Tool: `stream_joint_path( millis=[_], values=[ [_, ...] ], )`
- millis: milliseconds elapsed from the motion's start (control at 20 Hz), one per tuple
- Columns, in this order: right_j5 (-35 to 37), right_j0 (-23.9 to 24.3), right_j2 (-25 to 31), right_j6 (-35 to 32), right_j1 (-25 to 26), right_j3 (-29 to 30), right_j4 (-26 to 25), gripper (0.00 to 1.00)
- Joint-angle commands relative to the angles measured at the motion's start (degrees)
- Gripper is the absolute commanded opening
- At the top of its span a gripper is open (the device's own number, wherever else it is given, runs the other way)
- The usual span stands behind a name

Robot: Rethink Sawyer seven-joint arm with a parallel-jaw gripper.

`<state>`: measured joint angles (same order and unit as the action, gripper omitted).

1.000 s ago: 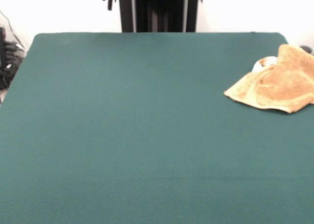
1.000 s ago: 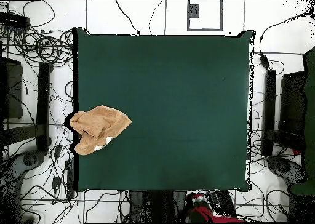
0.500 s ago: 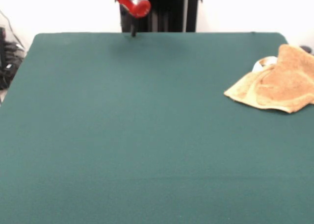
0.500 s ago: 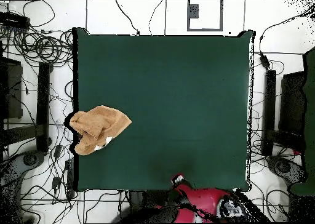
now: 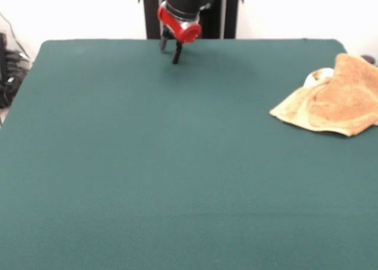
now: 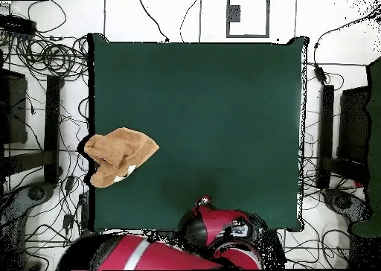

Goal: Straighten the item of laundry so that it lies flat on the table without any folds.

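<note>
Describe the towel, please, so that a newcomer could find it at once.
Start from the big dark green table. At its right edge in the front view lies the towel, crumpled and folded over itself. It is the only tan-orange, fluffy thing there, far from the red claw.

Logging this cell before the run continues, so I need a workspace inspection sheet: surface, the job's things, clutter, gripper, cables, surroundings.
Surface: large dark green felt-topped table, bare apart from the towel.
Job's things: small tan-orange terry-cloth towel, crumpled and folded over itself, at the table's edge; one corner overhangs in the overhead view; small white tag showing.
Clutter: nothing seen on the table.
Gripper: red and black gripper, open, empty, above the table's edge by the pedestal, far from the towel.
Cables: many black cables on the floor.
Surroundings: white wall, black stands beside the table.
</note>
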<state>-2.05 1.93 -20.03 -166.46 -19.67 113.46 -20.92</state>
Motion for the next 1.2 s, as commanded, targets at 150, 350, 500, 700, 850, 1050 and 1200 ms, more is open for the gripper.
stream_joint_path(
  millis=[150, 350, 500, 700, 850, 1050, 1200],
  values=[
    [0.8, -4.7, 6.0, -9.5, 5.8, -12.6, 15.5, 1.00],
    [2.8, -2.6, 9.0, -8.7, 3.4, -10.4, 18.1, 1.00],
    [4.5, -2.4, 10.2, -7.6, 2.2, -10.2, 19.1, 1.00],
    [5.6, -1.7, 10.7, -6.0, 1.5, -9.8, 19.3, 1.00],
    [10.6, -2.2, 9.5, -2.4, 0.4, -10.4, 17.7, 1.00],
    [16.9, 1.5, 12.4, 1.6, -4.2, -8.3, 15.6, 1.00],
    [22.0, 4.4, 14.4, 4.5, -8.1, -6.7, 14.4, 1.00]
  ],
)
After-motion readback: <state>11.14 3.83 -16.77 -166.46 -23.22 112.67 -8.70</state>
